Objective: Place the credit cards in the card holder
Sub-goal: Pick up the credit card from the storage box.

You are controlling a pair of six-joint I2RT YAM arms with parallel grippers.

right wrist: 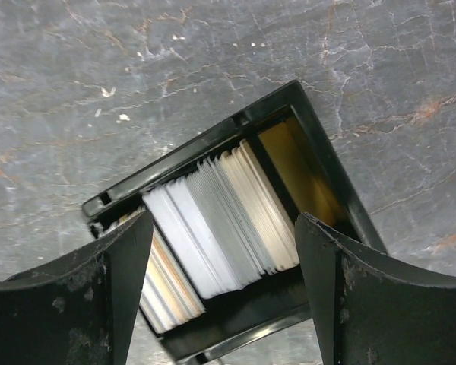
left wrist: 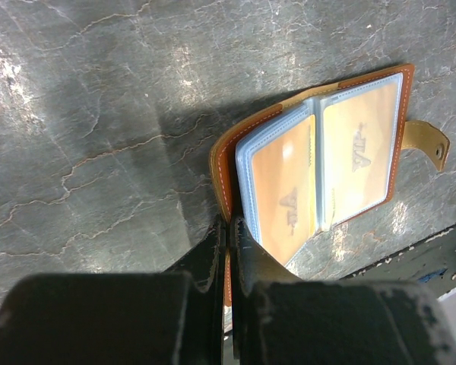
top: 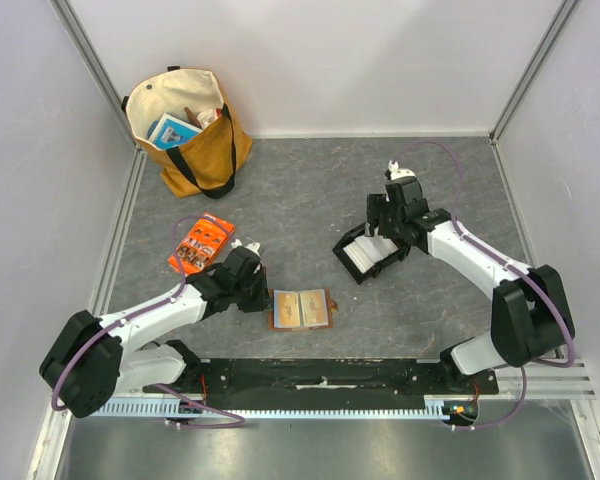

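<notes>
Desk (top: 310,180): flat grey surface with a marbled, veined finish, enclosed by pale walls.

Tote bag (top: 192,140): soft canvas, cream top over a mustard base, black handles; it stands at the far left corner with its mouth open.

Tray (right wrist: 319,152): rigid black plastic, rectangular and open-topped, lying at an angle right of centre on the desk.

Card holder (left wrist: 228,160): tan-brown leather with pale stitching, lying open and flat near the front middle of the desk. Its clear plastic sleeves face up, and the strap (left wrist: 429,143) sticks out from the right edge.

Packet (top: 201,245): orange, printed, flat, left of centre.

Credit cards (right wrist: 213,228): thin white and pale grey rectangles, stacked on edge inside the tray.

Left end effector (left wrist: 228,236): fingers pressed together, pinching the left edge of the card holder's leather cover.

Right end effector (right wrist: 222,236): fingers spread wide above the tray, one to each side of the card stack, holding nothing
</notes>
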